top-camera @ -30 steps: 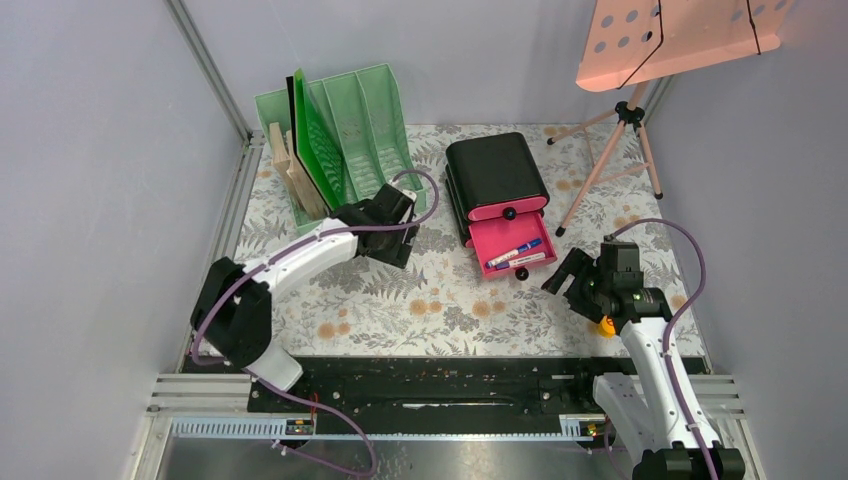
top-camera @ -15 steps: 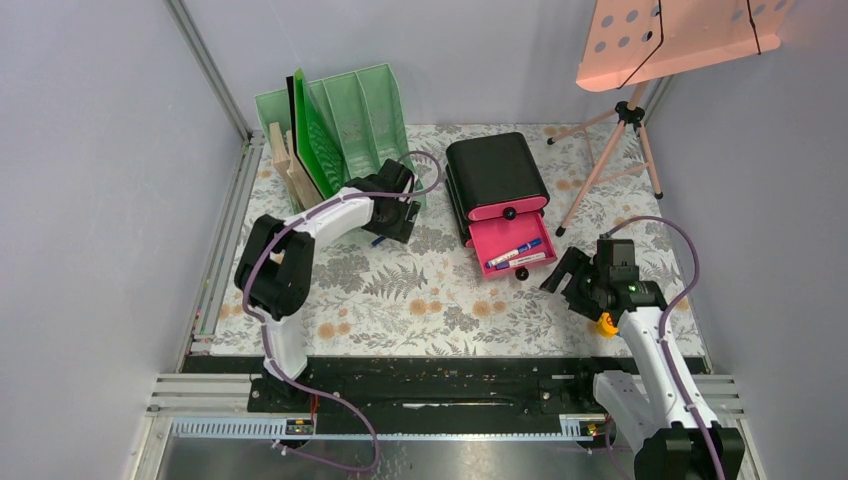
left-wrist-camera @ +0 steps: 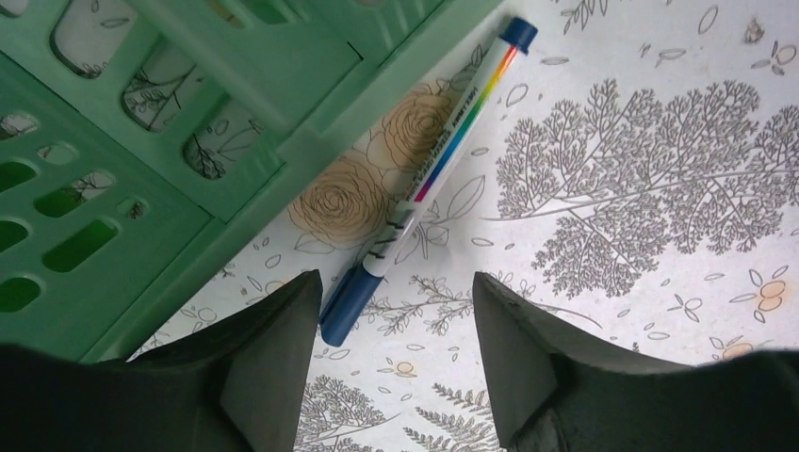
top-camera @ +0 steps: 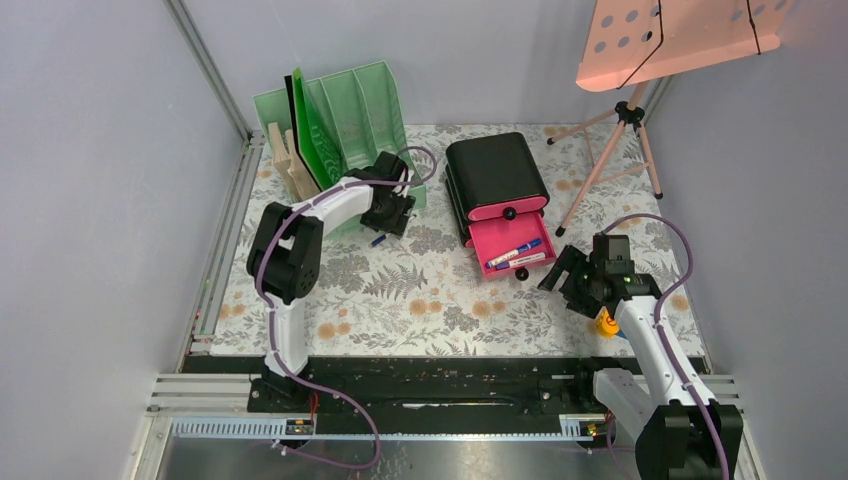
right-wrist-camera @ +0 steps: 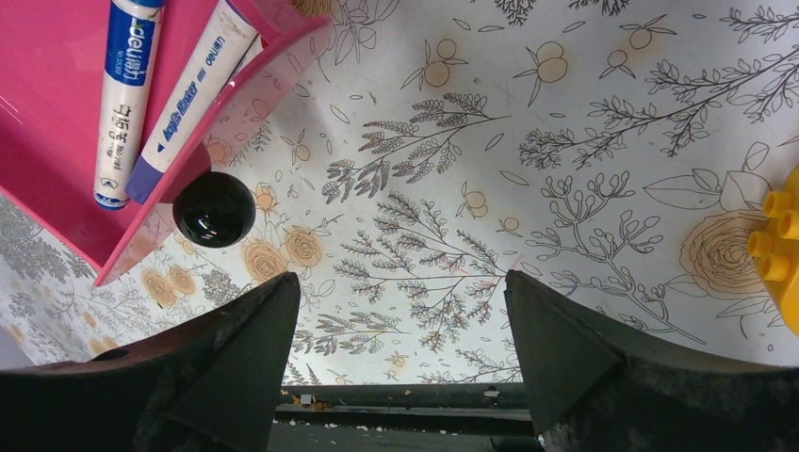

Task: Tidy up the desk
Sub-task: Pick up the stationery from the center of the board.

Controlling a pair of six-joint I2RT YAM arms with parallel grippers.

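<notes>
The right end effector (right-wrist-camera: 398,282) hangs spread and empty above the flower-printed cloth counter (right-wrist-camera: 528,141). Upper left, a pink plastic drawer (right-wrist-camera: 57,141) with a round black knob (right-wrist-camera: 214,209) holds two white markers (right-wrist-camera: 127,94); a yellow studded brick (right-wrist-camera: 777,254) lies at the right edge.

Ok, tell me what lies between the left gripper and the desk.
A blue-capped pen with a rainbow stripe lies on the desk beneath the open left gripper, beside the green rack; the left wrist view shows it.
</notes>
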